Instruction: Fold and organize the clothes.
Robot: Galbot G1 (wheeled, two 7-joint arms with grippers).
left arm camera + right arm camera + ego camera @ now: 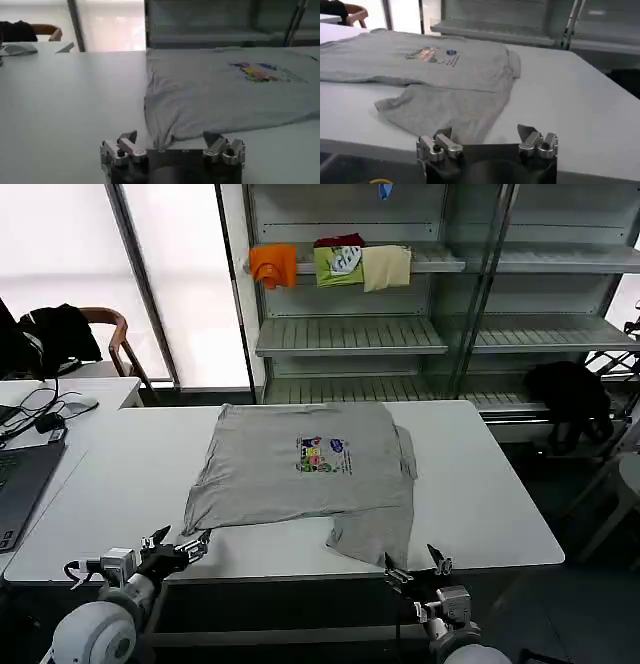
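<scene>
Light grey shirt (300, 474) lies spread flat on the white tabletop (480, 484), roughly centred, chest print (322, 455) facing up. Print is multicoloured, sits toward the far-middle of the shirt. 1 sleeve or loose flap (375, 534) hangs out toward the near edge on the robot's right side, partly doubled under; fabric there is wrinkled. Near-left corner of the shirt reaches almost to the tabletop's near edge.

Left hand (178, 546) sits low at the near-left edge of the tabletop, just beside the shirt's near-left corner. Left wrist view shows the left hand (172, 145) with fingers (127, 140) spread wide, nothing between them; shirt hem (165, 135) bunches right in front of the gap, whether it is touching cannot be told.

Right hand (412, 566) sits at the near edge on the right, just at the hanging flap. Right wrist view shows the right hand (487, 140) also spread wide and holding nothing, with the grey flap (445, 112) lying just ahead of the fingers (527, 134).

Behind the tabletop stands a metal shelf unit (350, 334); on an upper shelf sit 3 small folded pieces, orange (273, 264), green (338, 264), cream (386, 267). A laptop (20, 479) sits on a side desk at far left, chair (110, 334) beyond it. A black garment (570, 394) sits off to the right.
</scene>
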